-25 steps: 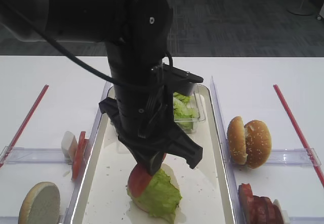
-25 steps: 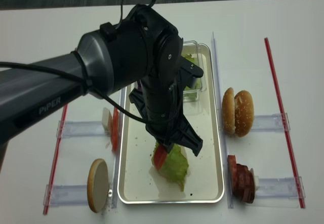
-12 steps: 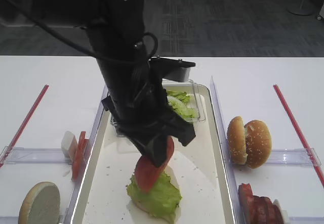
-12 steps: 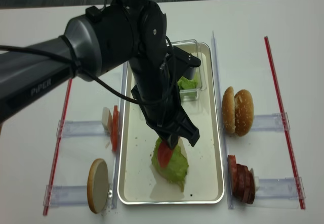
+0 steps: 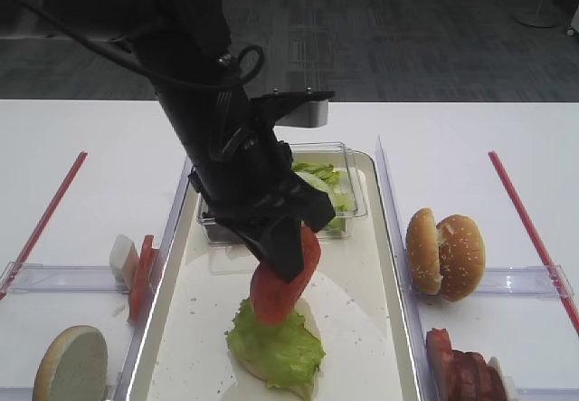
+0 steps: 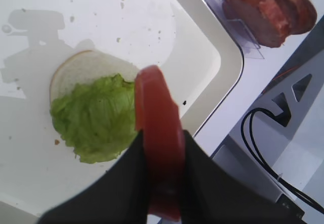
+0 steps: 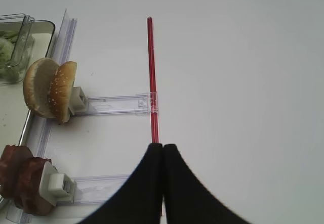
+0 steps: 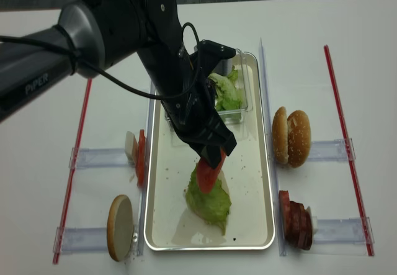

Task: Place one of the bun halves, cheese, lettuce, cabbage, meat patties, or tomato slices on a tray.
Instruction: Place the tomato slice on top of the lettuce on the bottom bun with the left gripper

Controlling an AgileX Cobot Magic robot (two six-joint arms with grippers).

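light: bright, even overhead | shadows: soft | glare: slight on tray (image 5: 391, 274) | focus: sharp

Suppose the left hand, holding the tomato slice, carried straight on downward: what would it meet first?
Probably the lettuce leaf lying on the bun half in the tray. The left hand points down with the tomato slice over the leaf's edge, though the height between them is unclear.

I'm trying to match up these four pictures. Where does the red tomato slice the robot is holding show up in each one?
Exterior high: tomato slice at lower centre, over the lettuce.
Realsense high: slice at centre, above the lettuce.
Left wrist: slice edge-on between the left hand fingers.
Right wrist: not in it.
Shared landmark: the cream tray.
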